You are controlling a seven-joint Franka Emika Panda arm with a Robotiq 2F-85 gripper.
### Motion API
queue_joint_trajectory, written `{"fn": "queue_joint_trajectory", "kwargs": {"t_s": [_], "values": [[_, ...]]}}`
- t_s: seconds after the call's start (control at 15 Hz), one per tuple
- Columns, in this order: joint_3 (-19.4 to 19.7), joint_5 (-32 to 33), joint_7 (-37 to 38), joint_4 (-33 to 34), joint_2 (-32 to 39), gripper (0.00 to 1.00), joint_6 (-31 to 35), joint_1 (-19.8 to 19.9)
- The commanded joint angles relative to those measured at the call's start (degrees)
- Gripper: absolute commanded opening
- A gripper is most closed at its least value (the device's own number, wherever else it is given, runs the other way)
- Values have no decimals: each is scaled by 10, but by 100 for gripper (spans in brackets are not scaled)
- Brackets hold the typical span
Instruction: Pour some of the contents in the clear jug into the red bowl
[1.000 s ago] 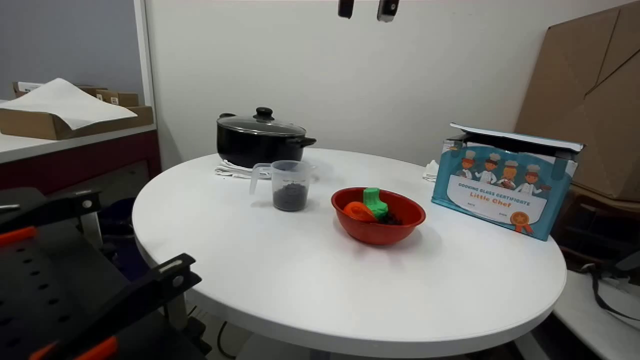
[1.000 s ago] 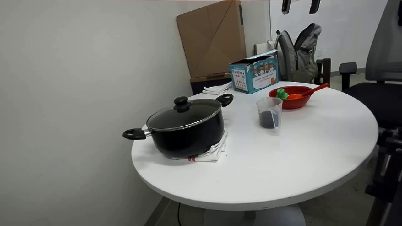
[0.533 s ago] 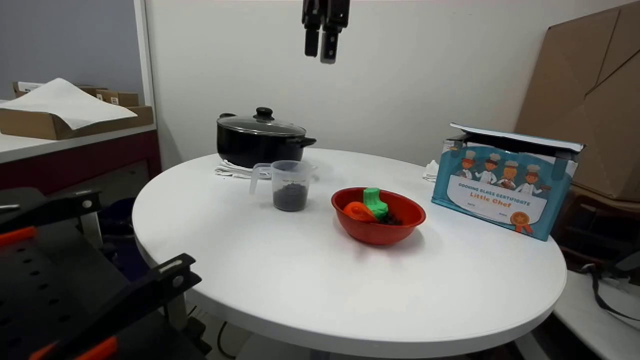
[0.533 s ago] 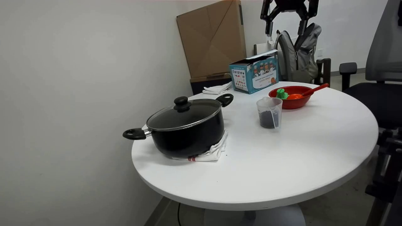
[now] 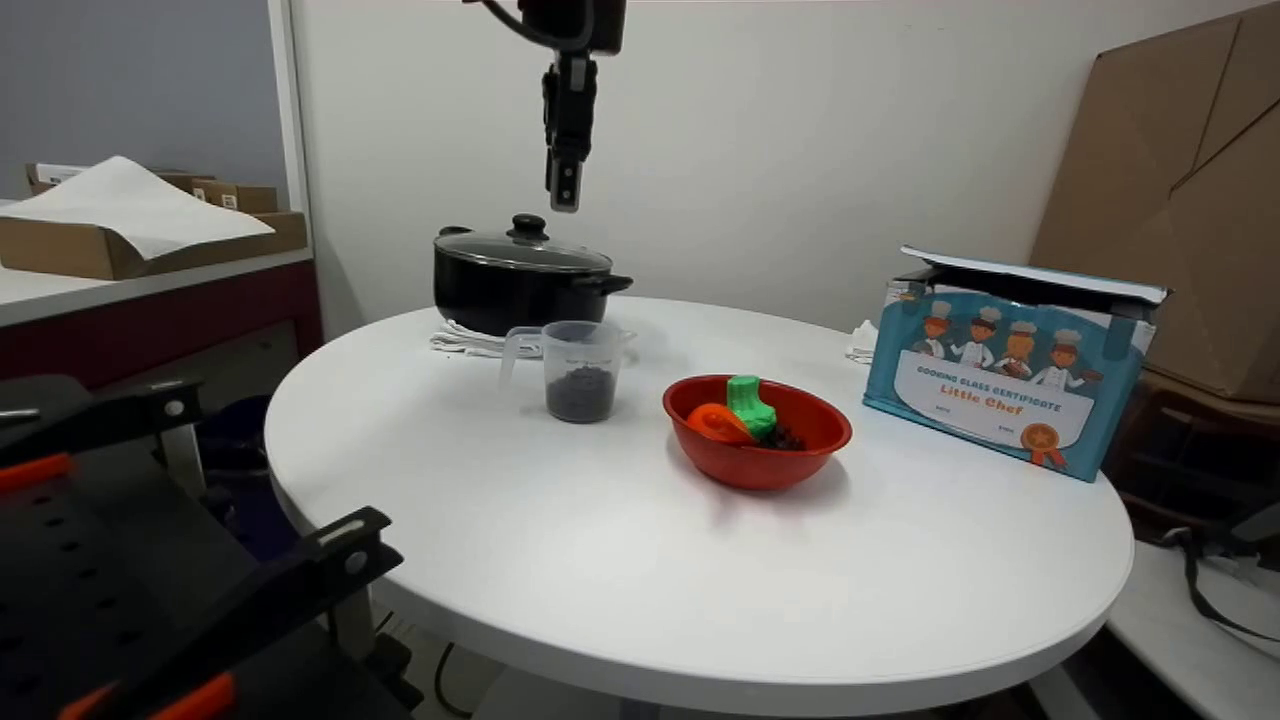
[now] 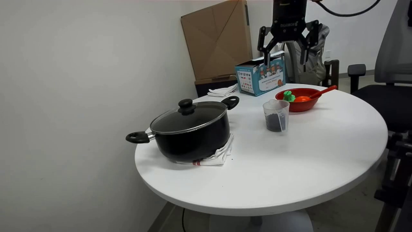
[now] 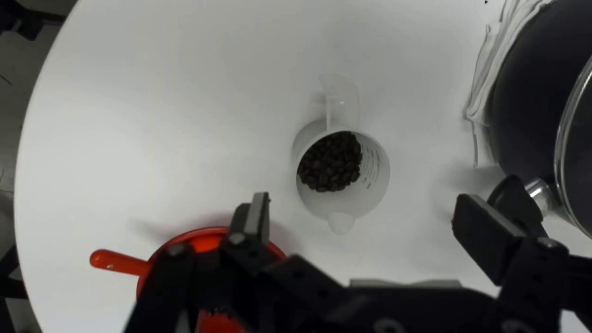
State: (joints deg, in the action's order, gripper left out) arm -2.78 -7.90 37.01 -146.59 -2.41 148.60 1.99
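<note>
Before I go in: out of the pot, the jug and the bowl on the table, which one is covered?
The black pot: a knobbed lid sits on it in both exterior views. The clear jug and red bowl are open-topped.

wrist view down on jug [image 7: 354, 202], exterior views farther off, sharing table [image 5: 640, 580]

From my screen I see the lidded black pot [image 6: 190, 137] on a folded towel [image 6: 222, 156], Little Chef box [image 5: 1000, 370] across the round table [image 5: 660, 580]!
</note>
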Motion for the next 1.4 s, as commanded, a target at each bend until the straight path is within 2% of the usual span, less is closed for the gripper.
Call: {"fn": "queue_joint_trajectory", "kwargs": {"t_s": [0.0,0.73,1.33], "values": [[-3,0,36,4,45,100,35,-19],[23,16,83,25,179,100,109,-77],[50,8,81,54,236,100,125,-112]]}}
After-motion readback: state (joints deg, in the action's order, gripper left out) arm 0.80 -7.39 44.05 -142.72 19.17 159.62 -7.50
